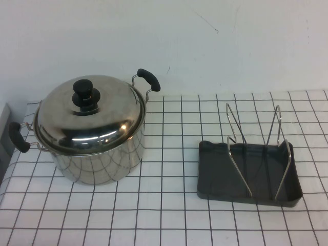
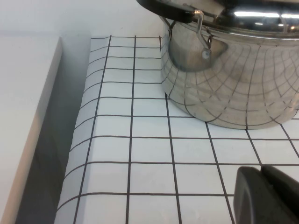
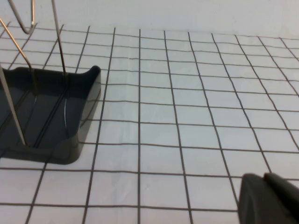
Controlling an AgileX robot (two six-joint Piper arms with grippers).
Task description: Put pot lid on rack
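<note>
The pot lid [image 1: 105, 117], shiny domed steel with a black knob [image 1: 85, 94], sits on the steel pot [image 1: 100, 161] at the left of the checked cloth. The rack [image 1: 246, 179], a dark grey tray with two silver wire loops [image 1: 239, 148], stands empty at the right. Neither arm shows in the high view. My left gripper [image 2: 261, 173] is shut and empty, well above the cloth, short of the pot [image 2: 233, 88]; the lid's rim [image 2: 261, 17] shows above it. My right gripper [image 3: 264, 178] is shut and empty, apart from the rack [image 3: 46, 116], to one side of it.
The pot's two black handles [image 1: 149, 79] [image 1: 18, 137] stick out to the back right and front left. The cloth's left edge drops to a grey gap [image 2: 44, 154] beside a white surface. Open cloth lies between pot and rack.
</note>
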